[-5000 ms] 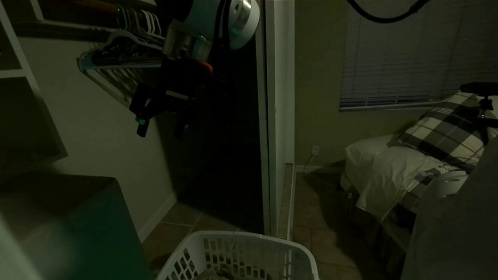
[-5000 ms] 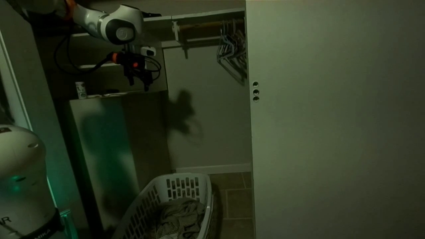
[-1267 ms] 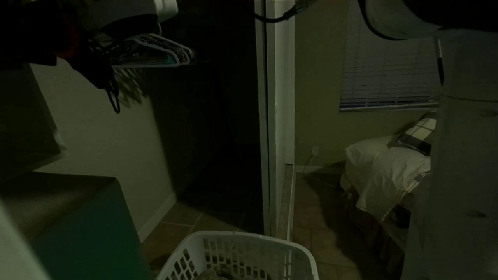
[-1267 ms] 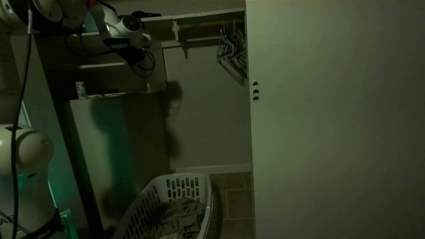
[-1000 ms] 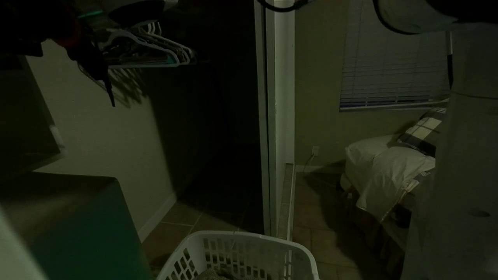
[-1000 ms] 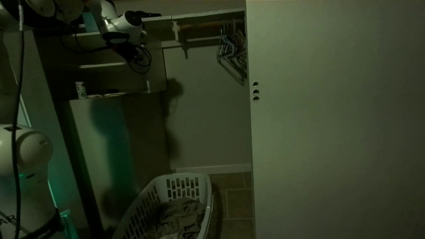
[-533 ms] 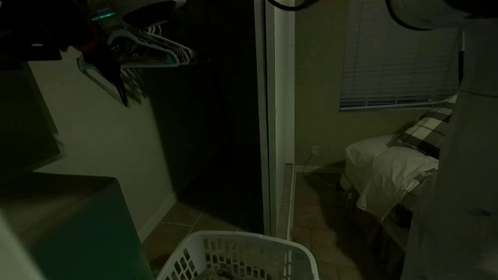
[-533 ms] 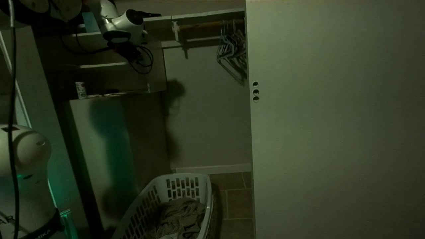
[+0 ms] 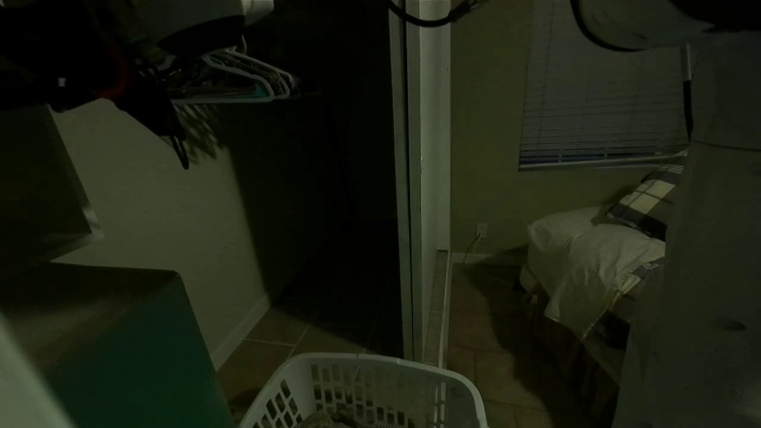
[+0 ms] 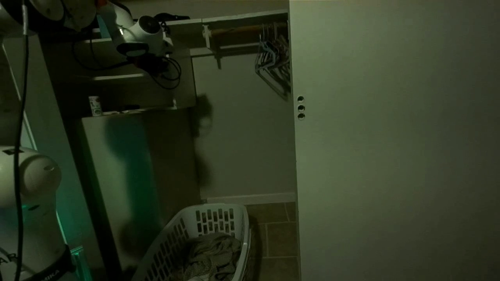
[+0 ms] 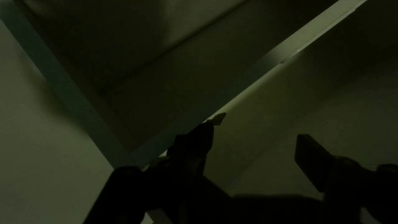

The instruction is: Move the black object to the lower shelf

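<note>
In an exterior view a black object (image 10: 172, 16) lies on the top shelf (image 10: 187, 24), beside the arm's wrist. A dark flat thing (image 10: 131, 107) lies on the lower shelf (image 10: 156, 109); the frames do not tell which of the two the task names. My gripper (image 11: 255, 149) is open in the wrist view, its fingers (image 11: 197, 137) wide apart with only a dim shelf surface showing between them. The left fingertip overlaps a shelf board's edge (image 11: 245, 90); contact cannot be told. A small shape (image 11: 219, 119) shows at that tip, unclear what.
A patterned can (image 10: 95, 106) stands on the lower shelf's left end. A middle shelf (image 10: 119, 77) lies between. Hangers (image 10: 269, 58) hang at right, beside a sliding door (image 10: 390, 136). A white laundry basket (image 10: 247, 234) with cloth stands below. Cables (image 10: 177, 72) loop from the wrist.
Since 5 s ago the gripper has turned from pointing down to facing the shelves and moved toward them. In the last second the arm shifts only slightly. The shelf items look unmoved.
</note>
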Controlling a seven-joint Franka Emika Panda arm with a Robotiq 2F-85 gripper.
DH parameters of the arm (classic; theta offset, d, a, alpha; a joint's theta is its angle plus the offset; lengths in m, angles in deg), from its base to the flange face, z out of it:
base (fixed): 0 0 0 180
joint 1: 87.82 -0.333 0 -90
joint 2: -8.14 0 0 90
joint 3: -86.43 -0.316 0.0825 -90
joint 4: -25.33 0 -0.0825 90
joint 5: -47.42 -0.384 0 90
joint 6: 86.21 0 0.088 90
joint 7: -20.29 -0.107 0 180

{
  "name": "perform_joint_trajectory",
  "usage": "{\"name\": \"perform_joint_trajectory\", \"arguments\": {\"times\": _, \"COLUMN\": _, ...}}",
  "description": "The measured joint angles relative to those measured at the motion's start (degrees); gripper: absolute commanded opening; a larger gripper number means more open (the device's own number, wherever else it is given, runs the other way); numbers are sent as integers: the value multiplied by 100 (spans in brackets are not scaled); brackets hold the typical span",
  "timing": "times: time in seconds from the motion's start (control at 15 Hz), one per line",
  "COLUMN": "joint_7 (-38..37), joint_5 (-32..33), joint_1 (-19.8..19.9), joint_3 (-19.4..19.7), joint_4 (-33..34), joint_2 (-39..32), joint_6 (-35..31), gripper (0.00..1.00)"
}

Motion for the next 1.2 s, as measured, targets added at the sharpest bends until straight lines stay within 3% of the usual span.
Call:
{"name": "perform_joint_trajectory", "arguments": {"times": 0.33, "joint_7": 5, "joint_5": 280, "joint_1": -65, "joint_3": -82, "joint_4": -17, "joint_2": -62, "joint_6": -474, "gripper": 100}}
{"name": "perform_joint_trajectory", "arguments": {"times": 1.2, "joint_7": 13, "joint_5": 289, "joint_1": -195, "joint_3": -270, "joint_4": 65, "joint_2": -321, "joint_6": -1489, "gripper": 100}}
